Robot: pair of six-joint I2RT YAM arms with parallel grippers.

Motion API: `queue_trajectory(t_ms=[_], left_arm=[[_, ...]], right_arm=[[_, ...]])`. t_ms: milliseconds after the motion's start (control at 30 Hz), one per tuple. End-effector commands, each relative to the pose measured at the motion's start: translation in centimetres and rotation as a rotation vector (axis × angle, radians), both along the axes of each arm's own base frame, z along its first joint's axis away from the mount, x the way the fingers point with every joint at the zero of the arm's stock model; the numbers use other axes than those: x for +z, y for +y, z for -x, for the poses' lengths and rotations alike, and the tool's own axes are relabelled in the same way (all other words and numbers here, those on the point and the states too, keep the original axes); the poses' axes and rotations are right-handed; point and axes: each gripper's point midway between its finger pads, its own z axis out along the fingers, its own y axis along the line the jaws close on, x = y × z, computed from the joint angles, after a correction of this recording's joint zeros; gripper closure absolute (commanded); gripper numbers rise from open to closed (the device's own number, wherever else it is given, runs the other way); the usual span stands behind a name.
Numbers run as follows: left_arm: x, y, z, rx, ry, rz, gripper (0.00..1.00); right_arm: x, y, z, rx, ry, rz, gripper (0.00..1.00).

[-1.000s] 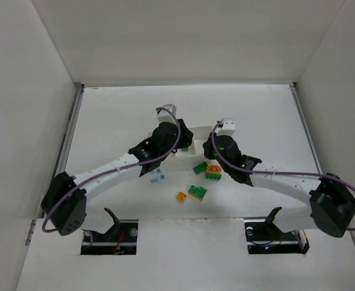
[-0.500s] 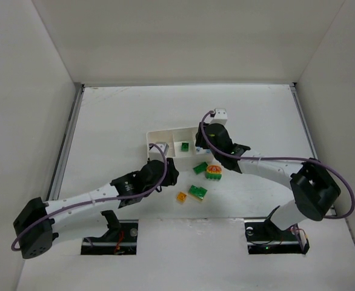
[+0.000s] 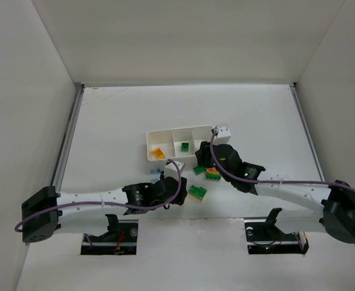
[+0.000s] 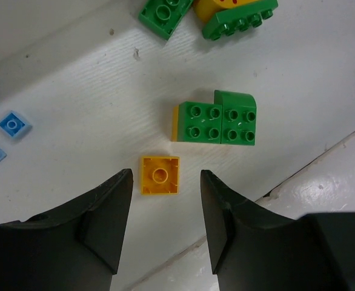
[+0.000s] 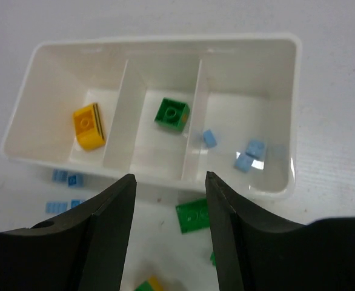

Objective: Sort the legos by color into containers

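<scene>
We see the left claw [image 4: 165, 176] open and empty, straddling a yellow brick [image 4: 160, 175] at lower centre; the right claw [image 5: 170, 183], likewise open and empty, faces the tray [image 5: 165, 44] across the upper frame.

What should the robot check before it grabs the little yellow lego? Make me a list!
1. Left end effector open: ok.
2. Yellow lego lined up with its gap: ok.
3. Green legos not touching it: ok.
4. Low enough to grab: cannot tell.
5. Right end effector open and empty: ok.
6. Room beside the yellow brick in the tray: ok.
</scene>
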Motion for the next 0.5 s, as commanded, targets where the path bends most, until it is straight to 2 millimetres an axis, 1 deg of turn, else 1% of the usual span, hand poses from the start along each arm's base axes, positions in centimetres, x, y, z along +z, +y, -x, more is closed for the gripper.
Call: queue_trajectory(t_ms=[0, 167, 200, 267, 467], left_arm=[[-1.0, 0.4, 0.3, -0.012, -0.014, -0.043, 0.54], [-2.5, 0.5, 0.8, -0.026, 0.013, -0.095, 0.54], [-2.9, 0.6, 1.0, -0.03, 0.017, -0.11, 0.54], [-3.6, 0.8, 1.0, -0.025, 0.018, -0.133, 0.54], [-4.7, 0.9, 0.2, 0.003, 0.006, -0.181, 0.54]], right_arm=[[-0.4, -0.3, 2.9, 0.05, 0.02, 0.0, 0.44], [-2.5, 0.1, 7.7, 0.154, 0.108, 0.037, 0.35], [-2.9, 0.1, 8.3, 0.162, 0.12, 0.047, 0.35], [-3.9, 0.0, 9.3, 0.173, 0.15, 0.063, 0.33], [-6.0, -0.5, 11.6, 0.2, 0.221, 0.102, 0.32]])
